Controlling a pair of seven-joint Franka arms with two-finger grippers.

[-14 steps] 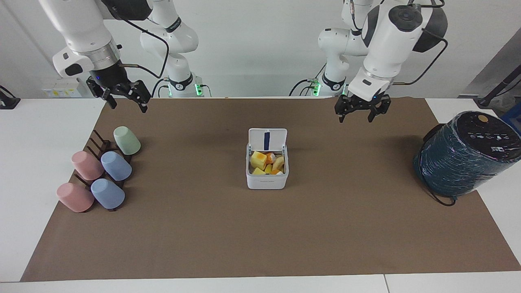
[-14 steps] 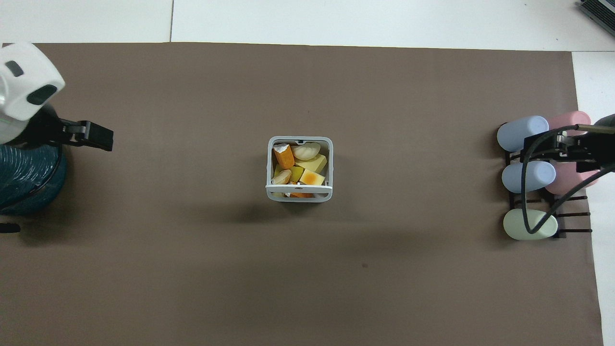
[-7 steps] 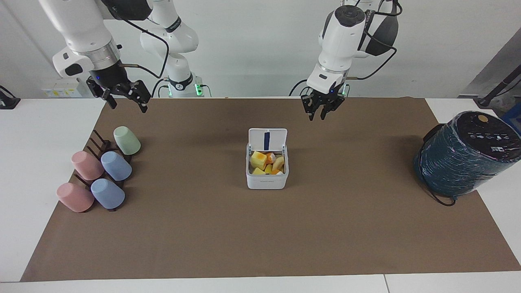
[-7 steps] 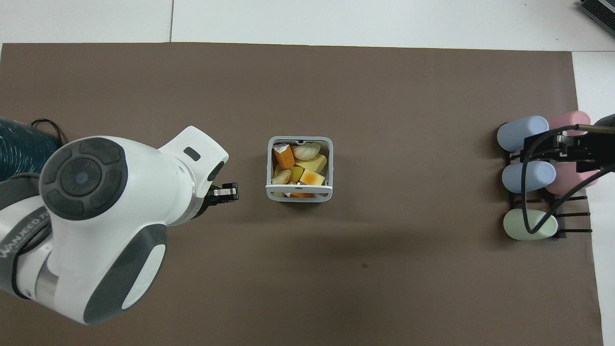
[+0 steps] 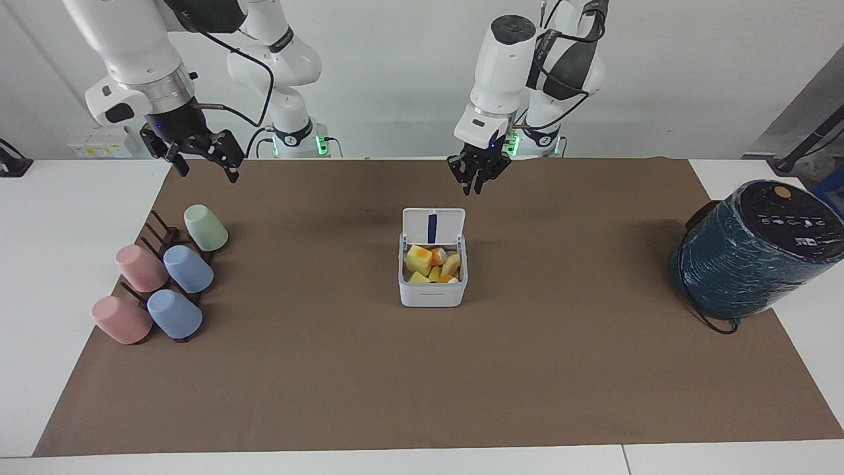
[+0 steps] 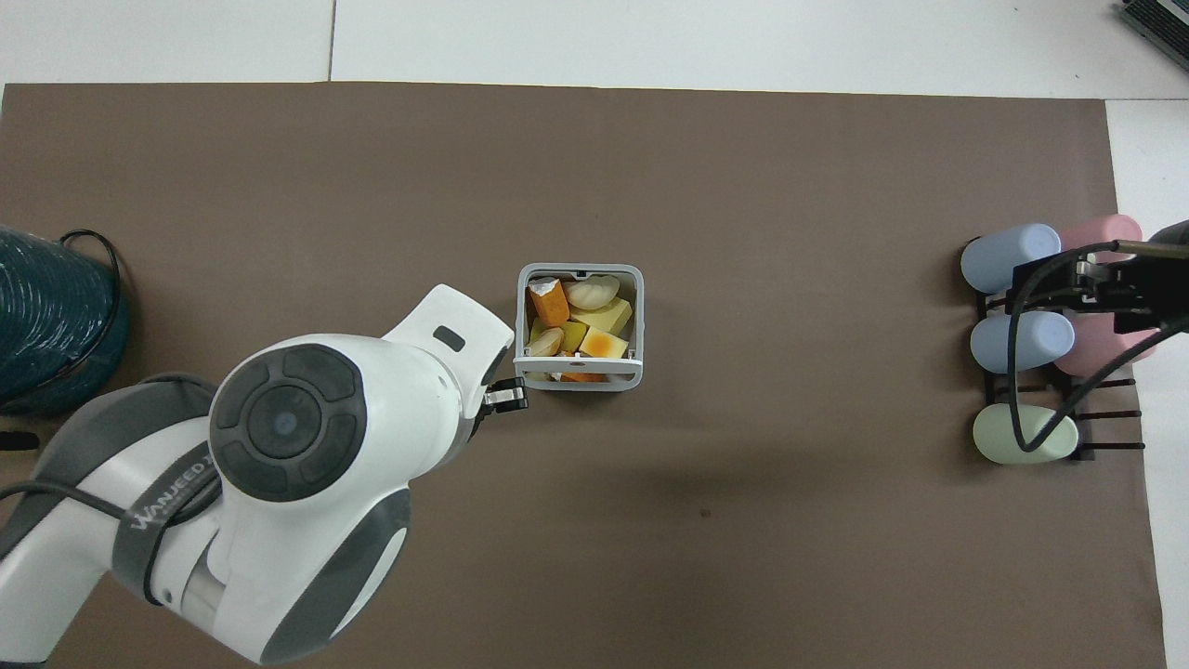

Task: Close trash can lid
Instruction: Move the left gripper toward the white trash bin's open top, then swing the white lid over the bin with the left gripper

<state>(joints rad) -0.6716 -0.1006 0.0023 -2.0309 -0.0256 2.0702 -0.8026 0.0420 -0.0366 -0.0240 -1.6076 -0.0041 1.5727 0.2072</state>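
At tabletop centre: trash can (image 5: pixel 432 284) full, lid (image 5: pixel 433 226) upright, unclosed. Left gripper (image 5: pixel 479 177) raised above brown mat on robots' side of lid, untouching, fingers narrow. Right gripper (image 5: pixel 198 153) waits over mat corner near cups, fingers wide.

The facing view looks from high across the table toward the robots, taking in the whole brown mat (image 5: pixel 330 369), both arm bases and the wall. The overhead view looks steeply down from above the robots' end, closer in, with the left arm's bulk hiding part of the mat (image 6: pixel 743 557). Both share the trash can (image 5: pixel 432 287) (image 6: pixel 579 325) at centre, apparently equally central, though half a turn apart.
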